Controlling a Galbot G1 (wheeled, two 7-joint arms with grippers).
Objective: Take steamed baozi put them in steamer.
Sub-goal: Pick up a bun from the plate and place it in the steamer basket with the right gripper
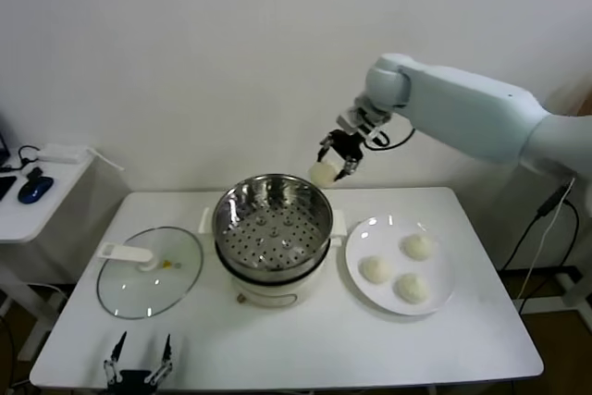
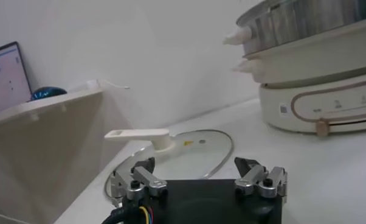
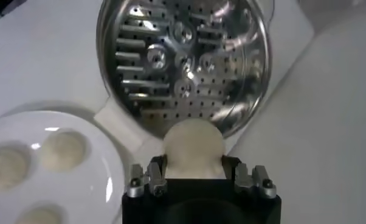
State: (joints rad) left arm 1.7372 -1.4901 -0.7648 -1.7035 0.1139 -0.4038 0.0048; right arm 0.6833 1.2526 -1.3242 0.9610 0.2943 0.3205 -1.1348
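A white counter carries everything, seen from above. At its near left edge the left end effector rests idle, its fingers spread wide and holding nothing. Just beyond it a glass lid with a white handle lies flat on the counter. At the centre stands the steamer, a shiny steel pot with a perforated floor on a cream base; no bun lies inside it. Above the steamer's far right rim the right end effector hangs in the air, its fingers closed around one baozi. To the right, a white plate holds three more baozi, set apart from each other.
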